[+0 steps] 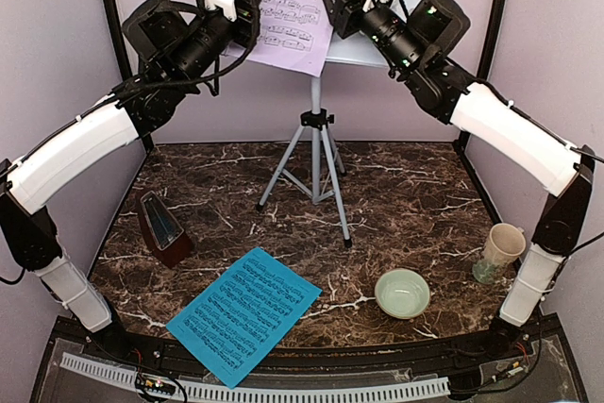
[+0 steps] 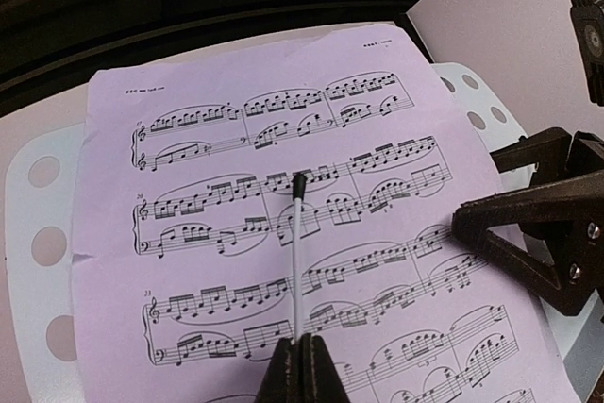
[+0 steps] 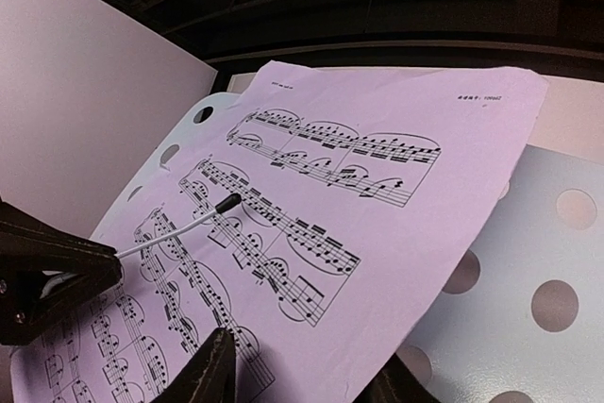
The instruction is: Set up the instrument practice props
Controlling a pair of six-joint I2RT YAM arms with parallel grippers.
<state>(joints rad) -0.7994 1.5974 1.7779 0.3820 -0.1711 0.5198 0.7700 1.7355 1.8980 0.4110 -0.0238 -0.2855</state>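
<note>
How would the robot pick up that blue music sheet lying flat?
Probably the near corner of the cyan sheet, which seems to jut past the marble table at the front; a pincer from there could close above and below it.

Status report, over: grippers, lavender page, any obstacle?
Left gripper shut on thin white rod, over lavender page. Right gripper open, straddling page's edge. Cyan page on table. No obstruction seen.

Top view high behind, wrist views close, sharing lavender page [image 2: 236, 261]

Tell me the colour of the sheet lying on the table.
Cyan sheet, with black notation; the top view shows it best.
</note>
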